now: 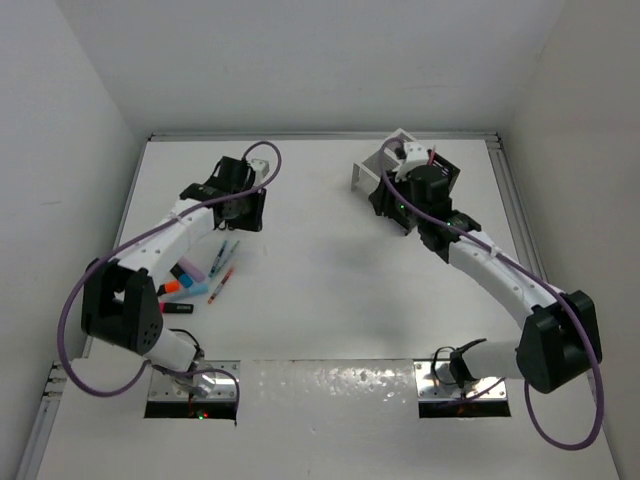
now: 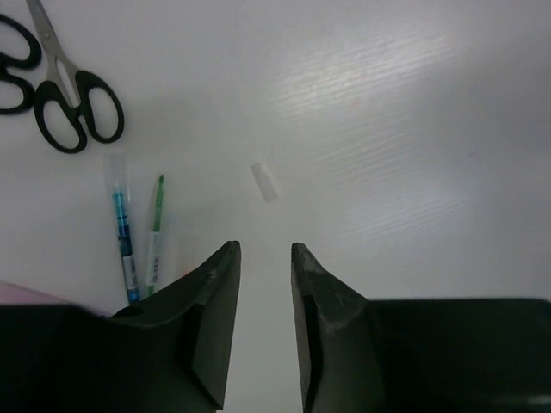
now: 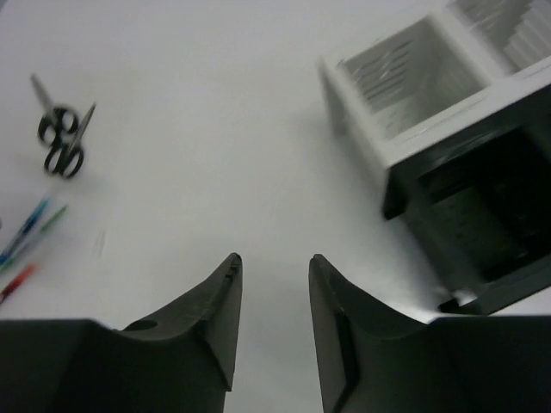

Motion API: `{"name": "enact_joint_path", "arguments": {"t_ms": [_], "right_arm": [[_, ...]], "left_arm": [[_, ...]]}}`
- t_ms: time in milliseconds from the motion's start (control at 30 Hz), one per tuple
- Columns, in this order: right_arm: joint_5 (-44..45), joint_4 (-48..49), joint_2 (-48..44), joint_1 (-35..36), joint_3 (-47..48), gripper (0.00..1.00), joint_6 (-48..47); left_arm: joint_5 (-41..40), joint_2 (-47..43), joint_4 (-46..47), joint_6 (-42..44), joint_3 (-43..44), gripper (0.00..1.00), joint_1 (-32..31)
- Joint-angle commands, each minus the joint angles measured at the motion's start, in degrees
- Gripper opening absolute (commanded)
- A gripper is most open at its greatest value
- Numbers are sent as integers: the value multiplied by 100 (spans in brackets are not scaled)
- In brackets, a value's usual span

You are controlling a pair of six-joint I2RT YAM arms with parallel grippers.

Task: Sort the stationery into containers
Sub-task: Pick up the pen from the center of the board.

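Broadly, we see the table (image 1: 330, 300) split in two: the joined containers, white box (image 3: 405, 86) and black box (image 3: 482, 215), sit at the far right, and the stationery lies well apart from them on the left. The right gripper (image 3: 274, 258) hangs just beside the boxes, fingers apart and empty. The left gripper (image 2: 265, 249) hovers over bare table, its fingers a narrow gap apart with nothing between them. We judge the main risk to be here: that gap sits to one side of the pens, so closing now would catch nothing. The blue pen (image 2: 123, 241) and green pen (image 2: 155, 232) also lie so close that a pinch could lift both or roll one away. A careless right arm could nudge the boxes. The scissors (image 2: 58, 67) lie flat, handles towards the left gripper, blades pointing away. The two pens run nearly parallel, long axes leading away from the fingers; which end is the tip we cannot tell.
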Motion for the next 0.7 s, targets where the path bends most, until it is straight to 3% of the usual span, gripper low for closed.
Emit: {"name": "enact_joint_path", "arguments": {"t_ms": [0, 133, 267, 367, 467, 600, 667], "right_arm": [[-46, -204, 67, 455, -43, 39, -33], [-73, -555, 295, 1017, 70, 48, -253], [-125, -364, 576, 1290, 167, 48, -131], [-125, -266, 796, 1440, 246, 48, -8], [-117, -274, 963, 1581, 343, 48, -7], [-126, -354, 1025, 1660, 414, 47, -25], [-117, -354, 999, 1687, 405, 46, -16]], "left_arm": [[-224, 287, -916, 842, 300, 29, 206], [-285, 112, -1066, 2190, -67, 52, 339], [-112, -38, -1014, 2395, -376, 60, 742], [215, 6, -821, 2333, -490, 52, 1164], [172, 207, -575, 2499, -614, 48, 1174], [-21, 691, -294, 2561, -561, 28, 1235], [13, 928, -196, 2640, -500, 25, 1244]]}}
